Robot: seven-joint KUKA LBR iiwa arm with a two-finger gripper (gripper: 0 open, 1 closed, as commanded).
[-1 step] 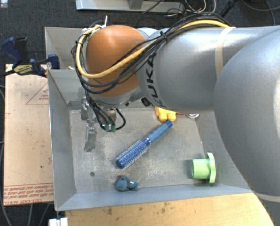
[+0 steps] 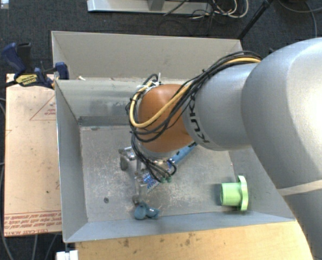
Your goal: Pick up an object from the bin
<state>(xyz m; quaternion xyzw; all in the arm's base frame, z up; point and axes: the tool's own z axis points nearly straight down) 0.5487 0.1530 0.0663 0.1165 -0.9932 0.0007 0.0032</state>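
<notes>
down low, gripper (image 2: pixel 139 201) at small blue-grey thing (image 2: pixel 145 213) — grip unclear, arm (image 2: pixel 231 112) marked kuka

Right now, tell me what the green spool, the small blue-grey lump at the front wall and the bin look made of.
Green spool: probably moulded plastic; even bright colour, smooth matt faces.
Blue-grey lump: perhaps rubber or soft plastic; dull and rounded, too small to settle.
Bin: grey sheet metal; flat folded walls, scuffed pale-scratched floor.
</notes>
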